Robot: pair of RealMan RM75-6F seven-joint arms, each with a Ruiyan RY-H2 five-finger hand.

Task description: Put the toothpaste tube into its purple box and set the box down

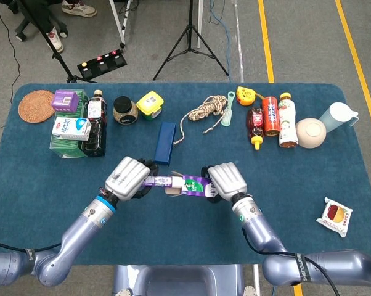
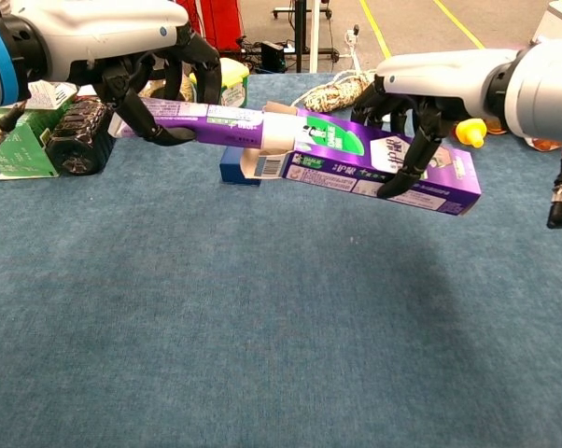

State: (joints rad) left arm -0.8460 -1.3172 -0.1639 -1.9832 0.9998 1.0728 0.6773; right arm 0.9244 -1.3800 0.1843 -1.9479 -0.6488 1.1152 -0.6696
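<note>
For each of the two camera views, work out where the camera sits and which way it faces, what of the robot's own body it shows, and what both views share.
Head view: sits high, looks steeply down on the whole blue table; shows both arms and the backs of both hands.
Chest view: sits low near the table edge, looks forward across the cloth; shows both hands from the robot's side.
Shared: the left hand holding the toothpaste tube, the right hand holding the purple box, and the small blue box behind them.
</note>
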